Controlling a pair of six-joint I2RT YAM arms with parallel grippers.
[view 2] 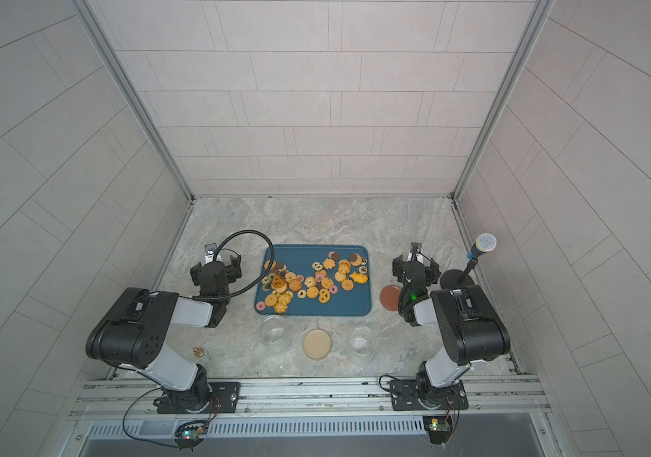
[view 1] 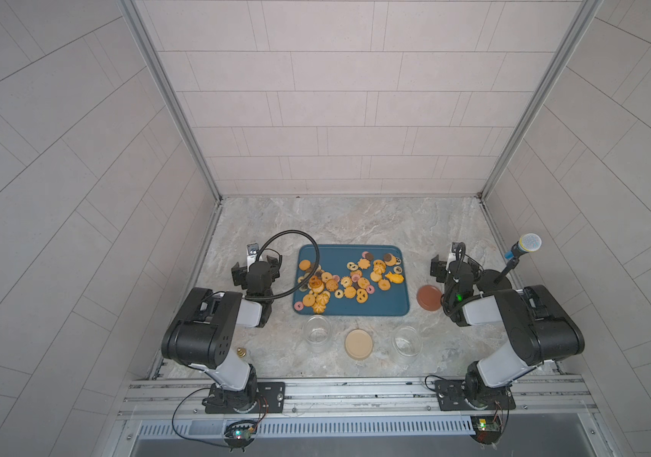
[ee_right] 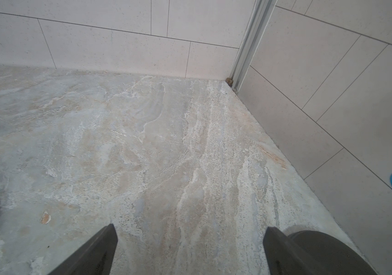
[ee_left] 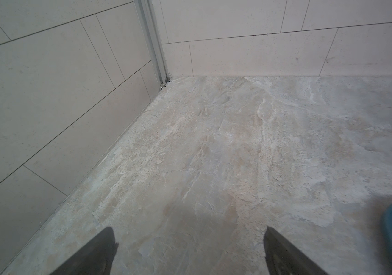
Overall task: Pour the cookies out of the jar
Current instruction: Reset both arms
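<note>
Worktop (view 1: 355,221): cookies (view 1: 349,292) all on tray (view 1: 391,306); L jar (view 1: 317,334), R jar (view 1: 407,340) empty, so prob. done. Both jaws wide open, nothing held.

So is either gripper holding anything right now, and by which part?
Nothing is held. The left gripper and right gripper both show open, empty jaws over the marble-patterned tabletop; the two clear glass jars stand free.

Left arm (view 1: 197,336), right arm (view 1: 537,332): black joint housings, pale grey links. Black ribbed cable (view 1: 294,232) on left wrist. Green light (view 1: 459,296) on right wrist. Dark grey fingers (ee_left: 94,252). Black screwed base plates (view 1: 272,389) at 6 o'clock.
</note>
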